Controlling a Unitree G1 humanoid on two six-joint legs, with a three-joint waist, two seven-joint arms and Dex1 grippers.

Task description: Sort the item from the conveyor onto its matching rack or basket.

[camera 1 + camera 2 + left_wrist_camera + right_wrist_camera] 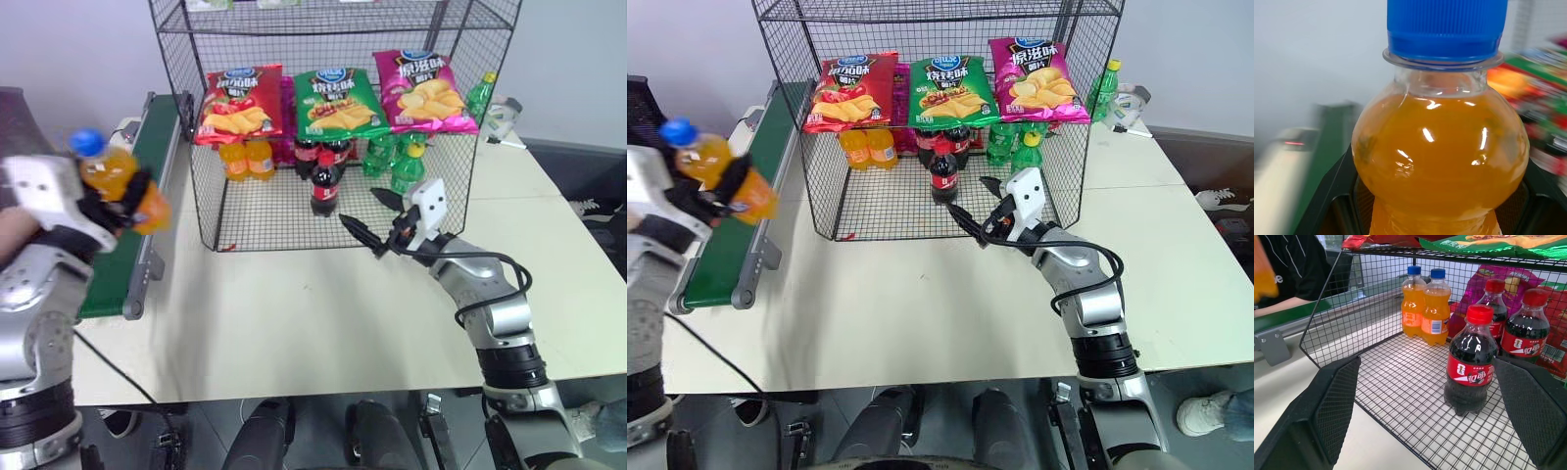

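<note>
Orange soda bottle (116, 178), clear ribbed plastic, blue cap, tilted, clamped between left gripper (110, 196) fingers above green conveyor (132, 196). Right gripper (374, 217) spread wide, empty, at wire-mesh rack (333, 117) six o'clock.

Orange soda bottle (118, 181) tilted, lifted above conveyor (137, 206)

I can't see the orange bottle's (1440, 161) lower half or label in my left wrist view; the picture's edge cuts it off. Behind it the conveyor (1334, 142) and the rack's chip bags (1537, 103) smear into blur.
</note>
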